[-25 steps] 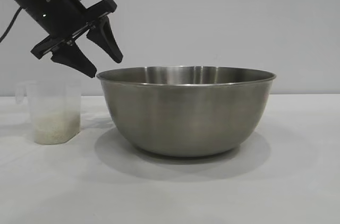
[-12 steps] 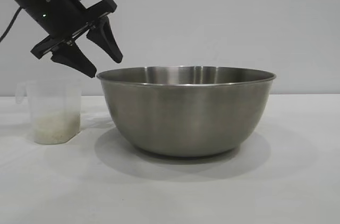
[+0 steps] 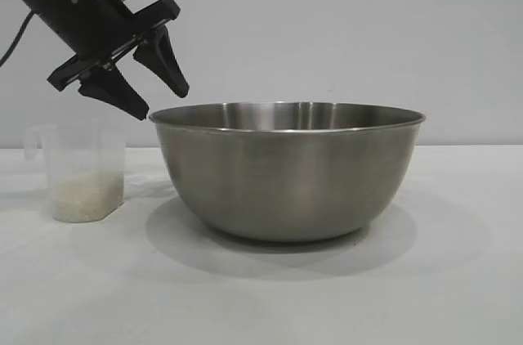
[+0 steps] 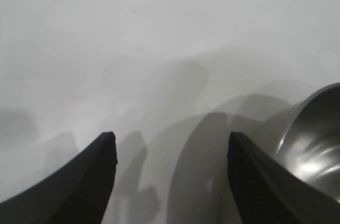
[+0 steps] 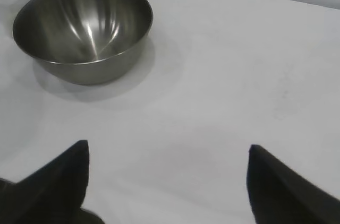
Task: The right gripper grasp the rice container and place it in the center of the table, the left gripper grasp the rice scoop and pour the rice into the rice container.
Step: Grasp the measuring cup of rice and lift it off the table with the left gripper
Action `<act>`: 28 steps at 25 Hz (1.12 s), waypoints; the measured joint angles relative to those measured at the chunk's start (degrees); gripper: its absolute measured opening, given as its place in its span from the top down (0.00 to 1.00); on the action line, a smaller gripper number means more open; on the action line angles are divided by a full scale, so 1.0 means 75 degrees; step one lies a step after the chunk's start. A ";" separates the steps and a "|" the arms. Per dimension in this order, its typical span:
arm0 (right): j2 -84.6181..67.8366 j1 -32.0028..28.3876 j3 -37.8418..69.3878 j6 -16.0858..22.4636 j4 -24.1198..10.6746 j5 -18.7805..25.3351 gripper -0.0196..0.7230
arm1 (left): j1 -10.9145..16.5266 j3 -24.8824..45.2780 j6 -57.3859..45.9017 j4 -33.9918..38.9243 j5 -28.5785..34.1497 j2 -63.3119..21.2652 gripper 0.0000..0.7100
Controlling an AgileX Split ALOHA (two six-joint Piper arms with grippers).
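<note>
Rice (image 3: pixel 82 196) lies as a deep white layer in roughly the lower half of the rice scoop (image 3: pixel 80 172), a small translucent cup standing upright on the table (image 3: pixel 458 280) toward its left edge as the exterior view shows it, with its little handle at the rim pointing away from the rice container (image 3: pixel 288 172). That big steel bowl sits upright just beside the scoop, apart from it, about mid-table in that view; its inside looks bare in the right wrist view, though the left wrist view catches only part of its rim. Above the gap between scoop and bowl hangs the left gripper (image 3: pixel 155 100), tilted downward, its jaws parted with nothing between them and its lower finger (image 3: pixel 114 91) close over the scoop's mouth and near the bowl's rim without touching either. The right gripper (image 5: pixel 167 155) is well apart from the bowl, over bare tabletop, jaws spread wide and holding nothing.
</note>
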 joint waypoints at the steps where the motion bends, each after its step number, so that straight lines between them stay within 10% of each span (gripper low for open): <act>1: 0.0000 0.0000 0.0000 0.0015 0.0018 -0.0007 0.24 | 0.0000 0.0000 0.0000 0.0000 0.0000 0.0000 0.44; 8: 0.0000 0.0000 0.0000 0.0856 -0.0567 -0.0018 0.24 | 0.0000 0.0000 0.0000 0.0000 0.0000 0.0000 0.44; 28: 0.0000 -0.0448 0.0000 0.0829 -0.0559 -0.0036 0.24 | 0.0000 0.0000 0.0063 0.0000 -0.0012 0.0000 0.44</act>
